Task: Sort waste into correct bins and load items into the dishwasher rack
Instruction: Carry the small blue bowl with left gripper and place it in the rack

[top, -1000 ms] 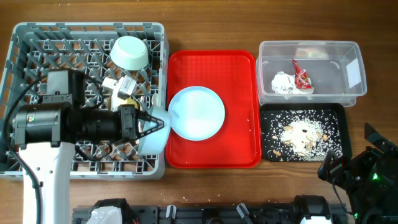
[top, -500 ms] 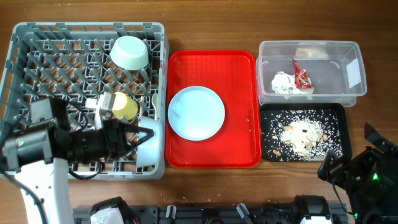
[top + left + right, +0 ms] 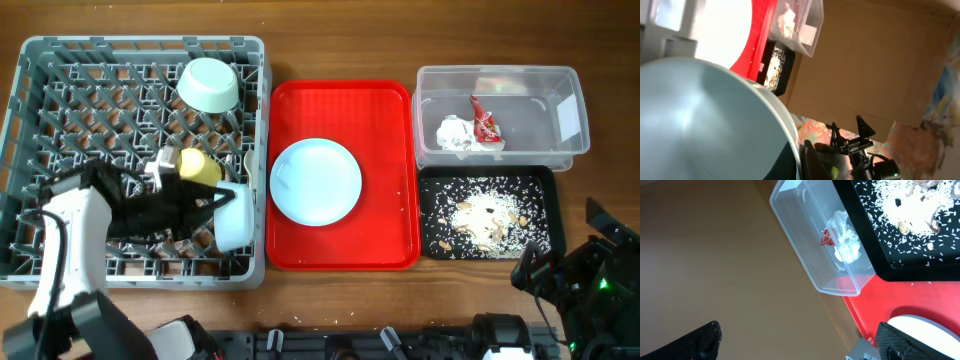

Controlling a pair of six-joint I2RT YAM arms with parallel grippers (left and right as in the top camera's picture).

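Wooden table [image 3: 330, 40] beneath grey rack [image 3: 100, 43]

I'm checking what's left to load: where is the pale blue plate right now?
In the overhead view the pale blue plate lies on the red tray, mid-table, right of the dishwasher rack.

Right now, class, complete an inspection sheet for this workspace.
Surface: brown wooden table.
Job's things: grey lattice dishwasher rack holds mint-green bowl, small yellow cup, light blue bowl; pale blue round plate outside; clear plastic tub holds white napkin, red wrapper; black tray holds beige scraps.
Clutter: flat red serving tray under plate.
Grippers: left gripper at light blue bowl, grip unclear; right gripper open.
Cables: black cable along left arm.
Surroundings: cardboard panel.
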